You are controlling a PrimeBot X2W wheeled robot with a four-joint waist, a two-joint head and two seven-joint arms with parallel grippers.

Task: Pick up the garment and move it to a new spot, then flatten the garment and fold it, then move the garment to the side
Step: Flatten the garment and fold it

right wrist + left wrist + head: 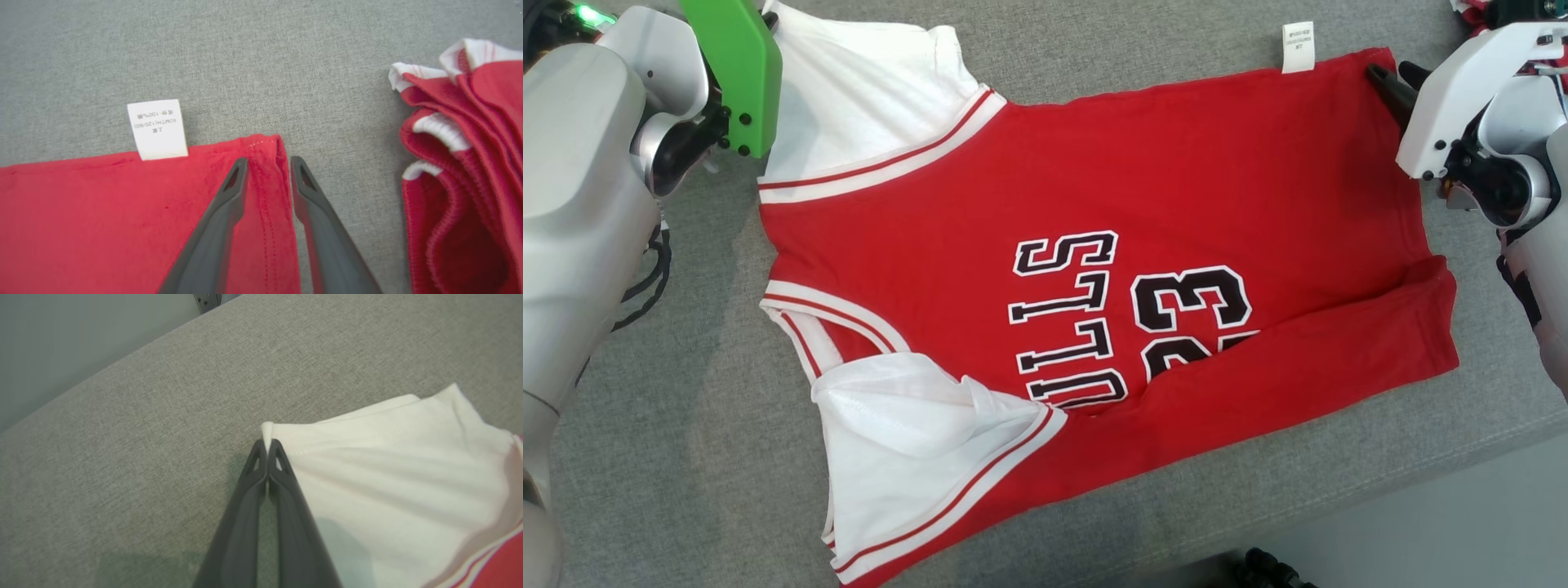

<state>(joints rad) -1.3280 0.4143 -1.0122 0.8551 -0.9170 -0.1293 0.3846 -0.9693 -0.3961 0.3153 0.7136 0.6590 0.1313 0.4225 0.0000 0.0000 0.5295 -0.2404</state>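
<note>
The garment is a red jersey with white sleeves and black lettering, spread on the grey table, its lower edge folded up. My left gripper is shut on the corner of the upper white sleeve; in the head view its green housing sits at the top left. My right gripper stands open astride the jersey's red hem corner, one finger on the cloth and one on the table just beside it. In the head view its dark fingers touch the top right corner.
A white care label sticks out of the hem left of my right fingers. A second bunched red and white garment lies to their right. The table's front edge runs across the lower right, with floor beyond.
</note>
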